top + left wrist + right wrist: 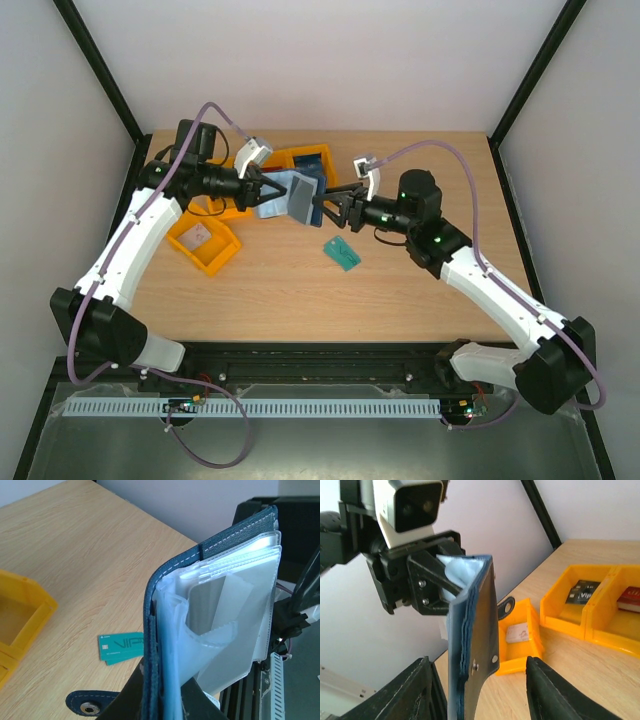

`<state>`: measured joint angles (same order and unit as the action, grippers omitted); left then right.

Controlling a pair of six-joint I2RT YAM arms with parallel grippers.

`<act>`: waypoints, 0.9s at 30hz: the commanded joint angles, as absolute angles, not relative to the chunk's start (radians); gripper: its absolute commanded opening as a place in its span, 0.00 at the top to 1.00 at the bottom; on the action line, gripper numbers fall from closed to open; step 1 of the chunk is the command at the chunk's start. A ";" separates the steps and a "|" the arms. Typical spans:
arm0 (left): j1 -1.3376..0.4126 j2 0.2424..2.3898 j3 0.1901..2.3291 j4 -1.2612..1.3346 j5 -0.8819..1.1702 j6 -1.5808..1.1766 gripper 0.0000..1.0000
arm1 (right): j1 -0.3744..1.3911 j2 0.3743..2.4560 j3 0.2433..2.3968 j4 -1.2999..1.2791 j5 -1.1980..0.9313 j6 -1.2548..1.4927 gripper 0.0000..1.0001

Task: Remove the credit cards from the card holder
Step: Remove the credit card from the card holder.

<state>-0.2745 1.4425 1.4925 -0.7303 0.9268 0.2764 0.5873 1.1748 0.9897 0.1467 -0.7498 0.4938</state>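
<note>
My left gripper (268, 190) is shut on the spine end of the navy card holder (288, 196) and holds it open, upright, above the table. In the left wrist view the holder (150, 630) fans out its clear sleeves (240, 630), with a grey card-like shape (212, 602) inside one; its clasp tab (90, 706) hangs low. My right gripper (322, 208) is open, its fingers (415, 692) either side of the holder's free edge (475, 645) without touching it. Credit cards lie in the bins: a pale one (519, 632), a dark one (580, 592), a red one (631, 598).
Two teal cards lie on the table under the right arm, and show in the left wrist view (120, 646). One orange bin (205, 243) sits front left, others (312, 160) at the back behind the holder. Black frame posts stand at the table corners.
</note>
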 commanded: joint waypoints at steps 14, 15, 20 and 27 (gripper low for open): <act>-0.275 1.413 1.524 -0.718 0.918 0.240 0.98 | 0.624 1.235 1.028 0.036 -0.632 0.434 0.83; -0.275 1.413 1.523 -0.717 0.920 0.240 0.98 | 0.628 1.236 1.028 0.041 -0.627 0.435 0.83; -0.275 1.410 1.519 -0.716 0.927 0.240 0.98 | 0.648 1.247 1.036 0.043 -0.611 0.427 0.80; -0.309 1.411 1.487 -0.713 0.947 0.242 0.98 | 0.665 1.279 1.044 0.128 -0.662 0.468 0.98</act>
